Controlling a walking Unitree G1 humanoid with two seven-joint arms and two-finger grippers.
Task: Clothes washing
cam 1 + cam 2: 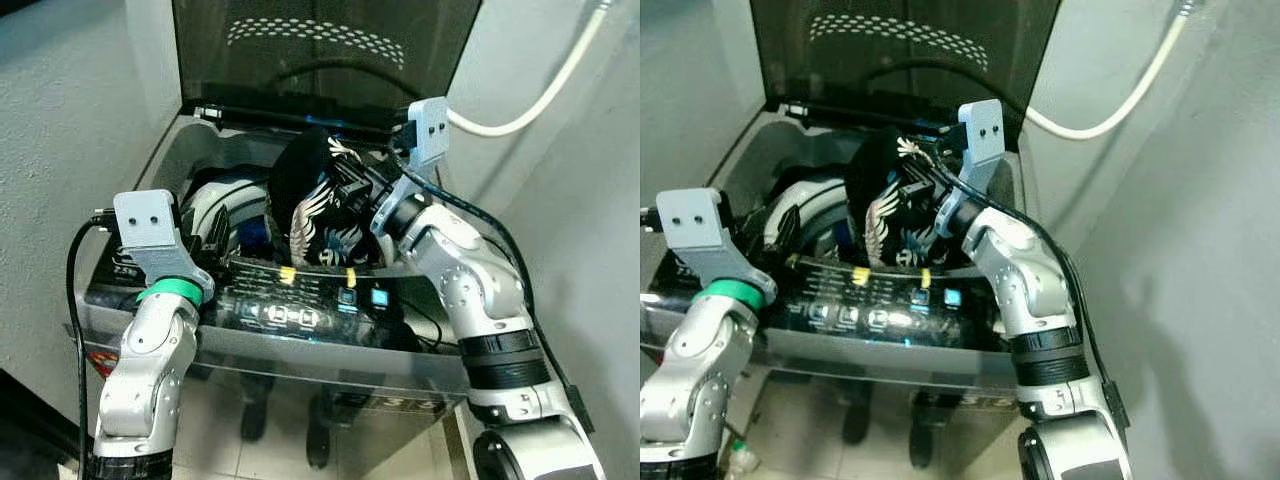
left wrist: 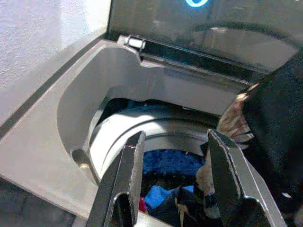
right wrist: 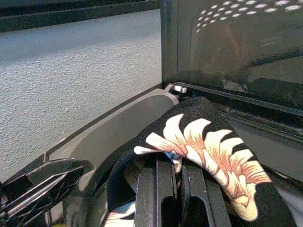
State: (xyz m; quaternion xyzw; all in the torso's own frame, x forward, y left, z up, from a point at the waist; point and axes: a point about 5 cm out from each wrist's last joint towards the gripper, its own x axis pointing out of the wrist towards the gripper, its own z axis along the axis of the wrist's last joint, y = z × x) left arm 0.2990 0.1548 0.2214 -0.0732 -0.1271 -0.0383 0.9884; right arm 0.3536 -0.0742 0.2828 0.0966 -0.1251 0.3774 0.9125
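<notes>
One garment, black with a pale leaf print, is hanging over the open mouth of the top-loading washing machine, bunched toward the one o'clock side of the drum in the head views. The right gripper is pinching a fold of it, its fingers pressed nearly together on the cloth while the rest is draping around them. To do this step well, the robot should probably be carrying the bundle toward the middle of the opening and lowering it below the rim before releasing, so that no trailing edge is catching on the control panel at six o'clock. Blue clothes are already lying in the drum.

The left gripper is hovering at the nine o'clock side of the opening, its fingers spread wide and holding nothing, pointing roughly level above the load. The raised lid is standing at twelve o'clock.
</notes>
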